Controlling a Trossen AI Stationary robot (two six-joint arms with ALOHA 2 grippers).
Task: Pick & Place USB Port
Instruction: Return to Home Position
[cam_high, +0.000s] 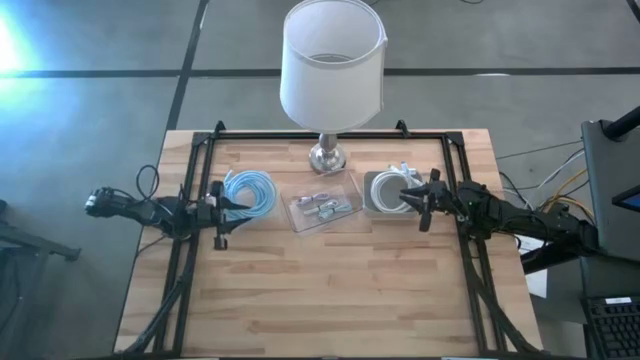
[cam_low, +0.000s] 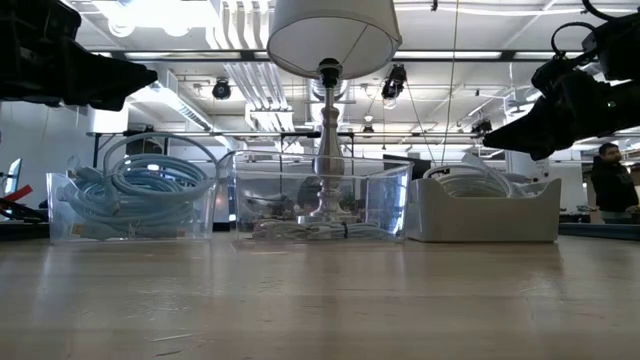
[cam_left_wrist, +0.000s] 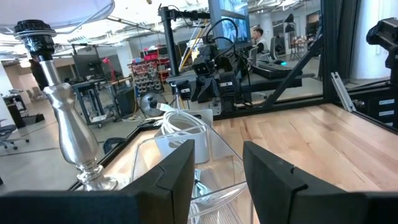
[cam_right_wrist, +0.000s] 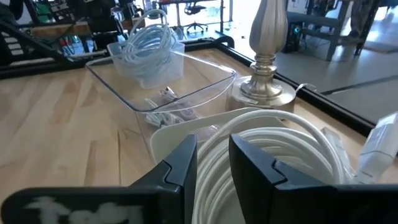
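Note:
Small bundles of thin pale cable lie in a clear tray (cam_high: 345, 218) in the middle of the table, in front of the lamp. They also show in the right wrist view as small bundled cables. My left gripper (cam_high: 226, 205) hovers open and level beside a clear tray of blue cable (cam_high: 248, 190); in its wrist view, my left gripper (cam_left_wrist: 217, 180) has nothing between its fingers. My right gripper (cam_high: 413, 200) hangs open, with a narrow gap, above a white tray of coiled white cable (cam_high: 388, 190). In its wrist view, my right gripper (cam_right_wrist: 213, 165) looks down on the coil (cam_right_wrist: 292, 155).
A lamp with a white shade (cam_high: 332, 60) stands on a silver base (cam_high: 327, 155) at the far middle. A black frame (cam_high: 200, 150) runs along the table's sides and back. Bare wooden tabletop (cam_high: 330, 290) stretches toward the near edge. A person (cam_low: 607, 180) stands in the room beyond.

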